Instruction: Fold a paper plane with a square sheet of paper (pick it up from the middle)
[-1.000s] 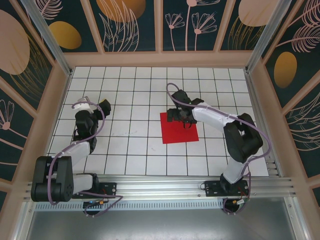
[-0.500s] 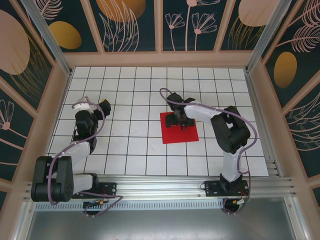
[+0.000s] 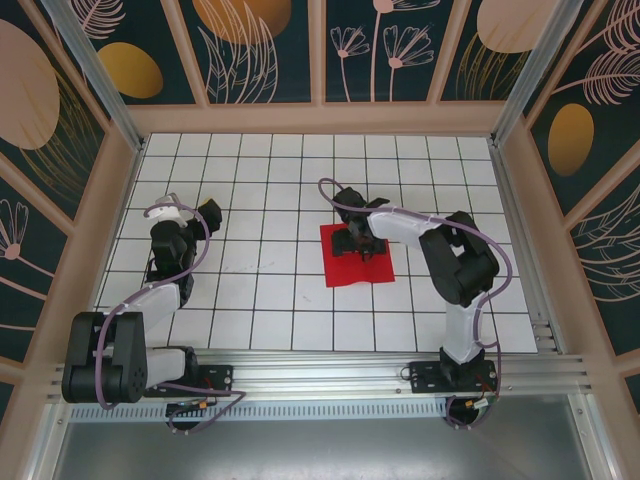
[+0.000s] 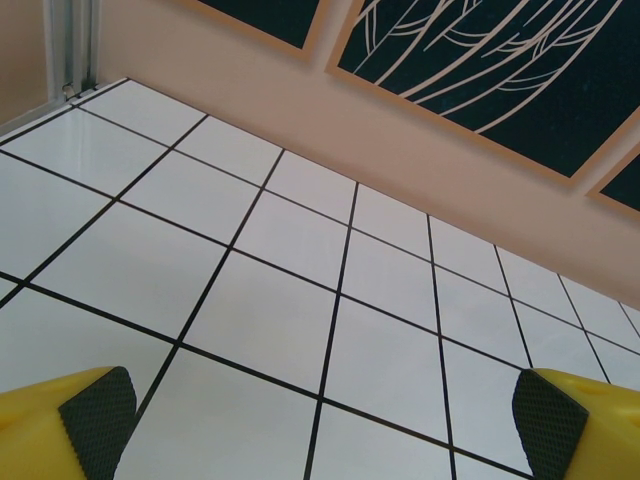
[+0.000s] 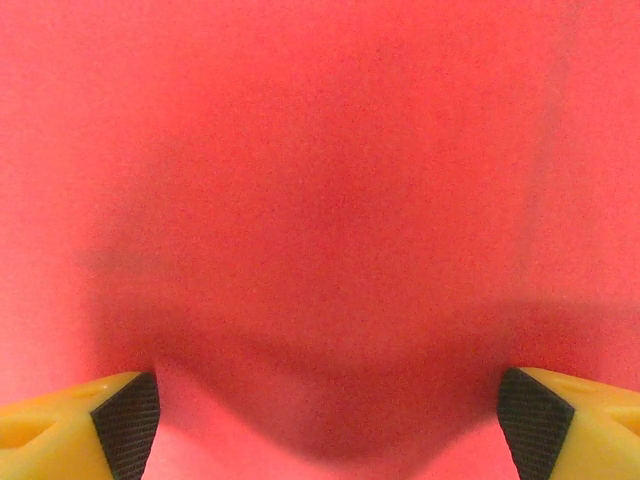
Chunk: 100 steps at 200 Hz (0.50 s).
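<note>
The square sheet of paper [image 3: 360, 267] is bright red and lies on the white grid floor, starting to buckle at its near edge, right of centre. My right gripper [image 3: 357, 243] points down onto the sheet's upper middle. In the right wrist view the red paper [image 5: 320, 150] lies very close under the camera. The right gripper [image 5: 325, 425] stands open, and its black pads [image 5: 125, 420] are wide apart over the paper with nothing pinched between them. My left gripper [image 3: 207, 212] hovers at the far left, away from the sheet. In the left wrist view it [image 4: 325, 425] is open over bare tiles.
The white tiled floor [image 3: 270, 300] is fenced by peach-framed walls [image 3: 320, 118] at the back and sides. An aluminium rail [image 3: 330, 365] runs along the near edge. The back wall [image 4: 420, 150] rises a few tiles beyond the left gripper.
The right arm has drawn in and its gripper has come down onto the red sheet, its jaws narrowing slightly. The left arm has not moved.
</note>
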Motion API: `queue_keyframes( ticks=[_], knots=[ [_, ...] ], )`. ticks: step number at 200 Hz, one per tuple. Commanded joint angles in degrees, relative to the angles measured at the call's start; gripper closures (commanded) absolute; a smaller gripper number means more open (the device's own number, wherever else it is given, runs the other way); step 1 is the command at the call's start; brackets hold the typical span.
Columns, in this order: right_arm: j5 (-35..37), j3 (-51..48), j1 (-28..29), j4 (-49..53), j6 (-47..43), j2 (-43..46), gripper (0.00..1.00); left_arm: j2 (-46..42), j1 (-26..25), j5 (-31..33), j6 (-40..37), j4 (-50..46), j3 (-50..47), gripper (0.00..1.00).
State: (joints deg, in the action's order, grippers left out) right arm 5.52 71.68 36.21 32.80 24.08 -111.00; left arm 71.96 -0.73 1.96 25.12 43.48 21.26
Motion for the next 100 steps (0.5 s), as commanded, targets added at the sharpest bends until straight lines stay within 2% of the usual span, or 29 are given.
queue_keyframes(
  ticks=[1, 30, 43, 66, 84, 100],
  knots=[
    [-2.03, -4.26, -0.31, 2.27, 0.20, -4.19, 0.10, 0.42, 0.38, 0.11, -0.99, 1.69, 0.00, 0.01],
    [-1.73, -4.03, -0.31, 2.22, 0.29, -4.01, 0.13, 0.45, 0.38, 0.03, -1.04, 1.69, 0.03, 0.01],
    [-2.11, -3.53, -0.31, 2.03, 0.29, -3.77, 0.18, 0.44, 0.38, 0.07, -0.84, 1.60, 0.01, 0.02],
    [-4.38, -2.84, 0.45, -0.90, -0.26, -1.53, 0.40, 0.41, 0.38, -0.19, 0.01, 1.59, 0.10, 0.01],
    [-8.97, -2.05, 1.27, -4.15, 0.08, 0.82, 0.57, 0.46, 0.38, -0.63, 1.64, 1.20, 0.34, 0.01],
    [-13.97, -1.92, 1.82, -8.71, 0.84, 3.03, 0.68, 0.53, 0.38, -2.22, 3.02, 0.62, 0.99, 0.01]
  ],
)
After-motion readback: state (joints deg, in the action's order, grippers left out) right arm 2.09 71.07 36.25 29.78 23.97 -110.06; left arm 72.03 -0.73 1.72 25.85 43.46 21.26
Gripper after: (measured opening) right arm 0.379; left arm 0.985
